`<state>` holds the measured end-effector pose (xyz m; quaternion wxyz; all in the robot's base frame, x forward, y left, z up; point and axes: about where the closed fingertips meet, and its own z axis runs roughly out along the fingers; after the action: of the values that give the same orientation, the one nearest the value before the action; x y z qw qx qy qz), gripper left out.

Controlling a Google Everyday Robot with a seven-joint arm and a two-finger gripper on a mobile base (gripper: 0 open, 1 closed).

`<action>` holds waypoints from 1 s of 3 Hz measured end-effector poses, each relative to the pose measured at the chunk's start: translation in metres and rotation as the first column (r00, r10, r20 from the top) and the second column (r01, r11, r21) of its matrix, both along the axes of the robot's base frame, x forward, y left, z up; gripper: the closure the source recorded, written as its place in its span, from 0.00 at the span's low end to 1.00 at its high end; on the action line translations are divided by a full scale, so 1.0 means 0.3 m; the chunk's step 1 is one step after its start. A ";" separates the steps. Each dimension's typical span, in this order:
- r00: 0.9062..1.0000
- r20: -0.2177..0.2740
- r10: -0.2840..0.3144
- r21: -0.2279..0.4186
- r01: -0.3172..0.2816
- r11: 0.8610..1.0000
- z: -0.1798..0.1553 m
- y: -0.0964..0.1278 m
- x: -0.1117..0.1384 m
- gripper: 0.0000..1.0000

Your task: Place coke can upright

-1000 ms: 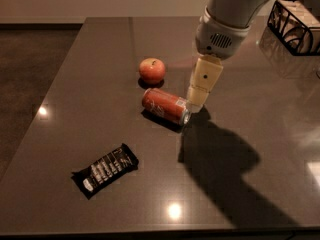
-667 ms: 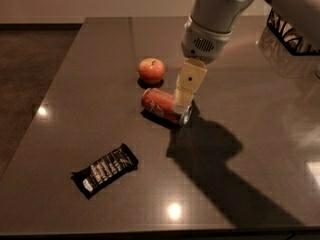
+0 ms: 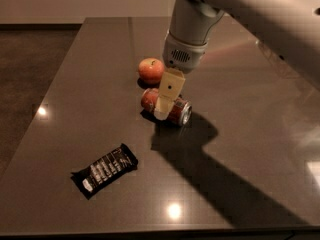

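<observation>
Coke can (image 3: 178, 111) lies on its side on the table (image 3: 90, 84), its silver end pointing to the near right. Over the last second the gripper (image 3: 165, 106) has slid left and dropped, from beside the can's end to squarely over its middle, and its pale tip is over the can. I judge this to be the reach closing into a grasp. The can is not yet lifted, so standing it up is all still ahead. Whether the gripper is spread around the can or already closed on it, I cannot tell. The can sits directly under the tool's tip, touching or nearly so. The apple (image 3: 151, 70) rests just beyond the gripper on the view's left, close to the can. The bar (image 3: 104, 170) lies well apart from the gripper, toward the near left.
</observation>
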<state>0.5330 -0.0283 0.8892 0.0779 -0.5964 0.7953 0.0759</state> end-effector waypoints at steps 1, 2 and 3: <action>1.000 -0.015 -0.001 -0.023 0.001 1.000 -0.047 0.043 -0.021 0.00; 0.999 -0.034 -0.006 -0.058 0.004 0.998 -0.092 0.095 -0.046 0.00; 0.999 -0.042 -0.014 -0.087 0.011 0.996 -0.122 0.129 -0.051 0.18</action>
<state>0.5176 0.0105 0.8526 0.0354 -0.5925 0.8030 0.0536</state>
